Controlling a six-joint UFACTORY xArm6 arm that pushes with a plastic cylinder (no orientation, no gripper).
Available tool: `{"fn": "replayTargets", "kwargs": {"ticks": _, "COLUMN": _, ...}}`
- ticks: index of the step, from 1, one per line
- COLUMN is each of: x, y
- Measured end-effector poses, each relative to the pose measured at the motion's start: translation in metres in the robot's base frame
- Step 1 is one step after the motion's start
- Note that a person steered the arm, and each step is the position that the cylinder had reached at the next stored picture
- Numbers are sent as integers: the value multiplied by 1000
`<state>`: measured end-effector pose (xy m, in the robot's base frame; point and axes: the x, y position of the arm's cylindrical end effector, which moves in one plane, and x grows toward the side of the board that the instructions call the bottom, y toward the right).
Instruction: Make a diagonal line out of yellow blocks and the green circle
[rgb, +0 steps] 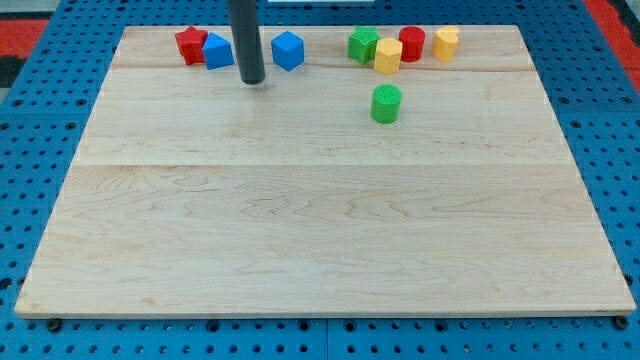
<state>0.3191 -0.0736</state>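
Observation:
The green circle (386, 104) stands alone below the cluster at the view's top right. A yellow block (388, 56) sits just above it, touching a green block (363, 45) on its left and a red cylinder (412, 43) on its right. A second yellow block (446, 43) stands to the right of the red cylinder. My tip (252, 79) rests on the board at the view's top left, between two blue blocks and slightly below them, well to the left of the green circle.
A red block (190, 45) and a blue block (217, 51) touch at the view's top left. Another blue block (287, 50) stands right of my tip. The wooden board (320, 220) lies on a blue pegboard surface.

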Motion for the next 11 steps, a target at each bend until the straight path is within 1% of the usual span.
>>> {"fn": "replayTargets", "kwargs": {"ticks": 1, "x": 10, "y": 77}}
{"fn": "replayTargets", "kwargs": {"ticks": 2, "x": 12, "y": 183}}
{"fn": "replayTargets", "kwargs": {"ticks": 3, "x": 10, "y": 263}}
{"fn": "replayTargets", "kwargs": {"ticks": 4, "x": -3, "y": 322}}
{"fn": "replayTargets", "kwargs": {"ticks": 5, "x": -62, "y": 348}}
{"fn": "replayTargets", "kwargs": {"ticks": 6, "x": -128, "y": 312}}
{"fn": "replayTargets", "kwargs": {"ticks": 7, "x": -100, "y": 274}}
{"fn": "replayTargets", "kwargs": {"ticks": 8, "x": -61, "y": 209}}
{"fn": "replayTargets", "kwargs": {"ticks": 9, "x": -35, "y": 205}}
{"fn": "replayTargets", "kwargs": {"ticks": 10, "x": -43, "y": 232}}
{"fn": "replayTargets", "kwargs": {"ticks": 11, "x": -102, "y": 233}}
